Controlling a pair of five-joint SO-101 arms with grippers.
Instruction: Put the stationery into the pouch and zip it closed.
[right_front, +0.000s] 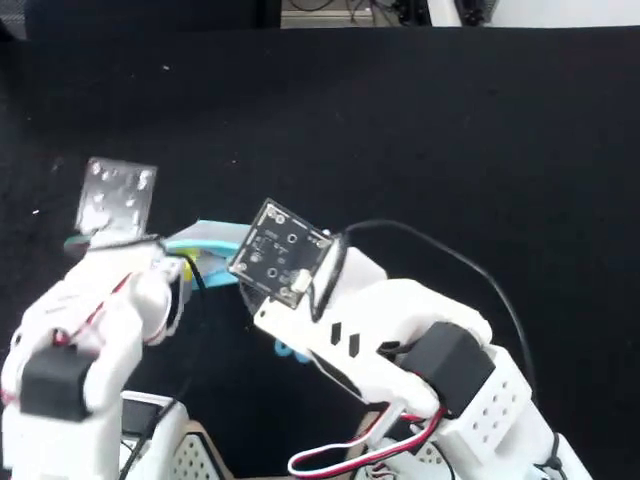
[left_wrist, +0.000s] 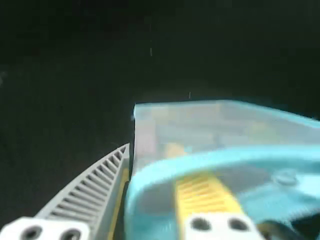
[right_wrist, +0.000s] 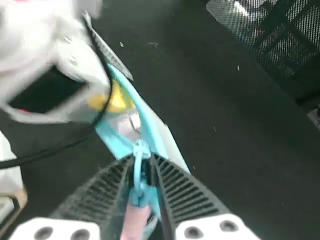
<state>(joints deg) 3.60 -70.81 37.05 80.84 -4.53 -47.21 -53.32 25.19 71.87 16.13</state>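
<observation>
Pouch x1: L gripper lets go of it, R gripper zip-pull.

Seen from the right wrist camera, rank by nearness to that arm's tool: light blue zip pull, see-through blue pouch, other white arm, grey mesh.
1. Light blue zip pull: pinched in the right tool.
2. See-through blue pouch: just beyond the pull.
3. Other white arm: past the pouch.
4. Grey mesh: farthest, in the background.

Black table, dark mesh
</observation>
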